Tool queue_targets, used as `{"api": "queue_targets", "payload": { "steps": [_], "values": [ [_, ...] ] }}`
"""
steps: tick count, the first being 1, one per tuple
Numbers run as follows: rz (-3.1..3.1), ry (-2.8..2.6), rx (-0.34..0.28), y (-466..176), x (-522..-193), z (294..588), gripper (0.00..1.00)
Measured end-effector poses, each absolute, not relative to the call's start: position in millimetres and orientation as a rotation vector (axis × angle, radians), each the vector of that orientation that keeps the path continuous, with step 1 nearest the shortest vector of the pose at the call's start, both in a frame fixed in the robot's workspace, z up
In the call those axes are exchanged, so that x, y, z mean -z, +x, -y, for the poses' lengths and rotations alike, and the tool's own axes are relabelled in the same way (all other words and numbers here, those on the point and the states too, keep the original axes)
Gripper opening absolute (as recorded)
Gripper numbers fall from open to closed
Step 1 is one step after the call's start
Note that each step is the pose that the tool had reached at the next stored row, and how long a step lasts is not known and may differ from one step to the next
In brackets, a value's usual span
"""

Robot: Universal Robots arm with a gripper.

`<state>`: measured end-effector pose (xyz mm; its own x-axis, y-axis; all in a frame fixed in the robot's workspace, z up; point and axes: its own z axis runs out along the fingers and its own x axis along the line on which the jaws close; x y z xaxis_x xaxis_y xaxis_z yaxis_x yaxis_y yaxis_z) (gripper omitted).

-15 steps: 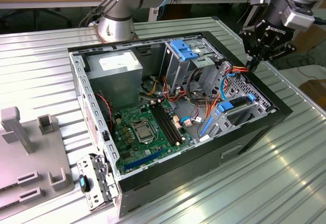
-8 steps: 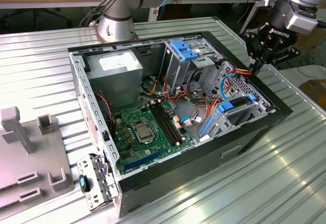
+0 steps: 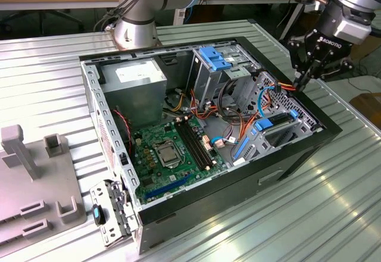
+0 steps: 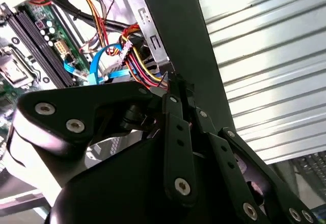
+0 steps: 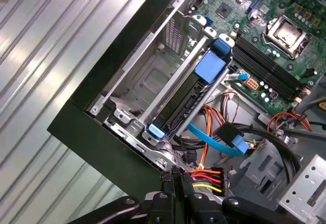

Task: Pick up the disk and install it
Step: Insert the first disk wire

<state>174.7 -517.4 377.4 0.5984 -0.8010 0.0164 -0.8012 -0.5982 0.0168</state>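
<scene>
The disk lies in the silver drive bay at the front corner of the open computer case. Its blue carrier tab faces up and its dark body sits between the bay's rails. The exterior view has it by the case's right wall. My gripper hangs just above that wall's rim, apart from the disk, fingers closed on a bundle of power wires. In both wrist views the fingertips pinch this bundle of red, yellow and black power wires.
The case lies on its side on a ribbed metal table. Inside are the green motherboard, a silver power supply, a blue-tabbed cage and blue data cables. A grey fixture stands at the exterior view's left.
</scene>
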Motion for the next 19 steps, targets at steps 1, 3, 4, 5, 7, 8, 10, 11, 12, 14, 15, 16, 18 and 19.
{"api": "queue_targets", "payload": {
  "steps": [1, 3, 4, 5, 7, 8, 10, 11, 12, 14, 15, 16, 18, 19],
  "values": [
    [1.42, 2.777, -0.011, 175, -377, 517, 0.16],
    [1.484, 2.744, -0.01, 175, -376, 517, 0.16],
    [1.518, 2.725, -0.01, 175, -376, 517, 0.16],
    [1.532, 2.717, -0.009, 175, -376, 517, 0.16],
    [1.538, 2.713, -0.009, 171, -376, 517, 0.16],
    [1.54, 2.713, -0.009, 168, -376, 517, 0.16],
    [1.543, 2.711, -0.009, 164, -376, 517, 0.16],
    [1.547, 2.709, -0.009, 161, -376, 517, 0.16],
    [1.55, 2.707, -0.009, 157, -376, 517, 0.16],
    [1.553, 2.705, -0.009, 154, -376, 517, 0.16],
    [1.556, 2.703, -0.009, 153, -376, 517, 0.16],
    [1.564, 2.699, -0.009, 153, -375, 517, 0.16],
    [1.598, 2.679, -0.008, 153, -375, 517, 0.16],
    [1.62, 2.665, -0.008, 153, -374, 517, 0.16]
  ]
}}
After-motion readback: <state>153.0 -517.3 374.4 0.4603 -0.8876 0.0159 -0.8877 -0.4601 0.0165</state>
